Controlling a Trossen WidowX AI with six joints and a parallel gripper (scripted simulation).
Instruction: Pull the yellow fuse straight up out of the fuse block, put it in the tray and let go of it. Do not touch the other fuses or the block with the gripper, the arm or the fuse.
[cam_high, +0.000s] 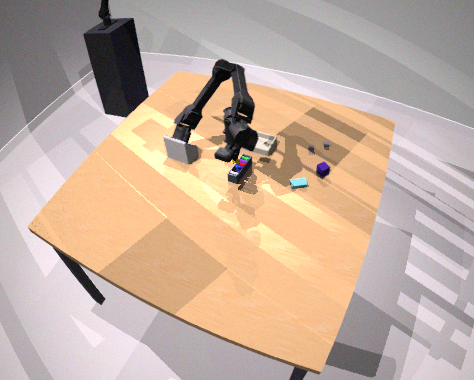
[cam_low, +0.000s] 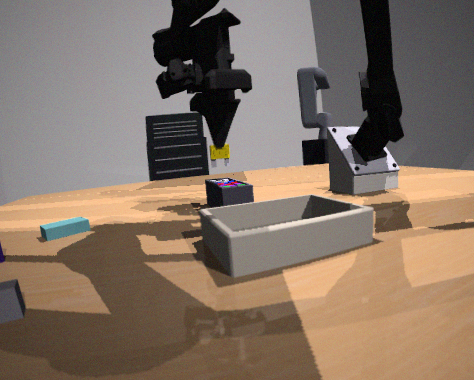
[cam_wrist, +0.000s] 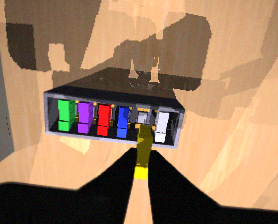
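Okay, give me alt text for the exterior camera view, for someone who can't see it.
A black gripper holds a yellow fuse in the air, clear above a dark fuse block with coloured fuses in it. An empty grey tray sits in front on the wooden table, with a cyan block at the left.

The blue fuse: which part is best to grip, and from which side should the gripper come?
Grip the blue fuse by its raised top, coming straight down from above. It stands upright in the block, with the red fuse close beside it, so only its top is free.
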